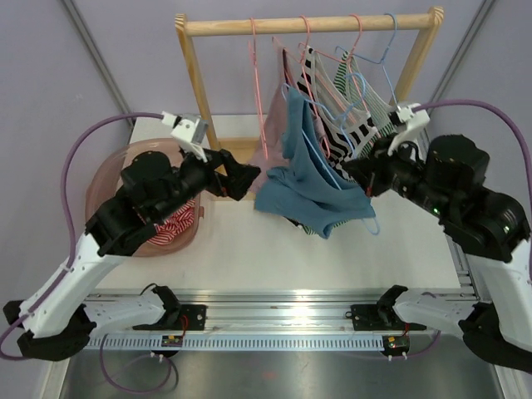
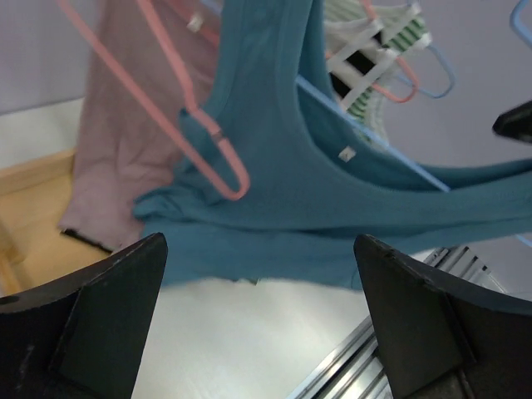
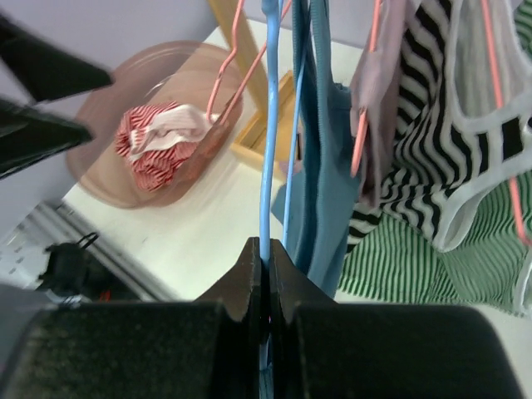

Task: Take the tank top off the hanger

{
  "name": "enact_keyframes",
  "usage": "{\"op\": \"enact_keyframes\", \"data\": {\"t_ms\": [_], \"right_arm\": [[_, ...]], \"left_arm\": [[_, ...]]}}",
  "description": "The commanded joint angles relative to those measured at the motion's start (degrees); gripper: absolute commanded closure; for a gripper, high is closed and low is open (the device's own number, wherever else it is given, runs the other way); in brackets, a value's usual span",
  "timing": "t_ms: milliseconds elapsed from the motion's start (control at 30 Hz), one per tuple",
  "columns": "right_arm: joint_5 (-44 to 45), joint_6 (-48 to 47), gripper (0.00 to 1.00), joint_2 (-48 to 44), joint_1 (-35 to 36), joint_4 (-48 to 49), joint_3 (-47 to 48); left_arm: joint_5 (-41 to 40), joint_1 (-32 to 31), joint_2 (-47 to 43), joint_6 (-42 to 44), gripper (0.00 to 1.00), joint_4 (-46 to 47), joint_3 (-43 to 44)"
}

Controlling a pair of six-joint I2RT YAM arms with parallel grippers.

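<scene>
A teal tank top (image 1: pixel 303 187) hangs on a blue hanger (image 3: pixel 266 158) in front of the wooden rack, pulled down and sideways over the table. My right gripper (image 1: pixel 356 170) is at its right side and is shut on the blue hanger's thin bar, as the right wrist view shows (image 3: pixel 266 258). The teal fabric (image 3: pixel 320 166) hangs just right of that bar. My left gripper (image 1: pixel 252 179) is open and empty at the top's left lower edge. In the left wrist view (image 2: pixel 262 324) the tank top (image 2: pixel 332 191) fills the space just beyond the spread fingers (image 2: pixel 108 307).
The wooden rack (image 1: pixel 307 25) holds several pink and blue hangers with mauve, black-striped and green-striped tops. A pink hanger (image 2: pixel 208 141) hangs close before the left gripper. A pink bowl (image 1: pixel 108 179) holding a red striped garment (image 1: pixel 179 223) sits at the left.
</scene>
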Motion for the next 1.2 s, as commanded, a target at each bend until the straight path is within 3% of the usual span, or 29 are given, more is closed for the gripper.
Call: {"op": "enact_keyframes", "data": {"t_ms": [0, 133, 300, 433, 733, 867, 967, 1000, 1033, 1100, 1167], "right_arm": [[-8.32, 2.93, 1.00, -5.52, 0.40, -1.87, -0.50], [-13.43, 4.96, 1.00, -10.18, 0.40, -7.06, 1.07], [-14.14, 5.84, 1.00, -12.12, 0.49, -10.93, 2.93], [-15.99, 6.37, 1.00, -12.82, 0.40, -12.34, 4.33], [-15.73, 5.93, 1.00, -12.30, 0.40, -12.43, 5.13], [-15.38, 5.84, 1.00, -12.47, 0.40, -11.46, 5.04], [-14.41, 5.75, 1.00, -12.47, 0.40, -10.76, 4.51], [-14.41, 5.75, 1.00, -12.47, 0.40, -10.41, 4.42], [-14.49, 5.84, 1.00, -12.47, 0.40, -10.23, 4.25], [-14.23, 5.58, 1.00, -12.47, 0.40, -10.06, 4.07], [-13.36, 4.96, 1.00, -12.47, 0.40, -10.14, 3.37]], "left_arm": [[-11.52, -8.06, 5.21, 5.60, 0.01, 8.27, 7.88], [-15.77, -15.27, 12.07, 10.18, 0.01, 9.15, 14.40], [-16.56, -17.56, 18.31, 12.12, 0.03, 10.30, 18.54], [-18.67, -18.71, 21.21, 12.74, 0.21, 11.18, 19.24], [-15.33, -18.80, 23.16, 11.51, 0.18, 13.11, 17.84], [-17.35, -18.71, 23.24, 11.86, 0.50, 12.76, 17.31], [-17.96, -18.71, 23.24, 12.21, 0.61, 12.76, 16.44], [-18.23, -18.80, 23.24, 12.21, 0.76, 12.85, 16.35], [-18.67, -18.71, 23.33, 12.04, 0.83, 12.68, 16.35], [-20.77, -18.71, 23.50, 11.86, 0.95, 11.80, 16.70], [-23.75, -18.80, 23.33, 11.69, 1.00, 10.83, 16.79]]}}
